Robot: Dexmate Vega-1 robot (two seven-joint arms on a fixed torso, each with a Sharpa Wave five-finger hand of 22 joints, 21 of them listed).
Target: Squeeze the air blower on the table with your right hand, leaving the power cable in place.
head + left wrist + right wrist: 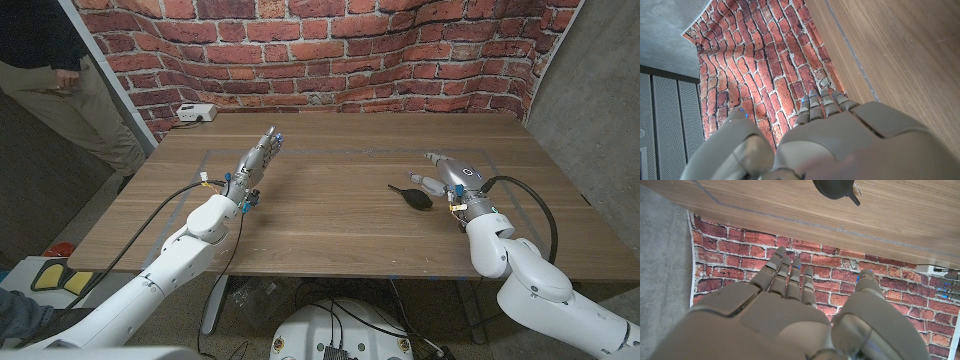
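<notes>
We have not squeezed anything yet. The black air blower [412, 195] lies on the wooden table [330, 235] just beside our right hand [448, 178], nozzle pointing toward the table's middle, and we judge the 2 apart, though the head view is too coarse to be sure. That hand holds nothing, fingers spread. Our left hand [256, 162] is raised, fingers extended, empty. The reach, grasp and squeeze remain. In the right wrist view the blower's bulb is cut off at the edge. At the far left corner sits a white box [196, 114] with a black cable plugged into it.
</notes>
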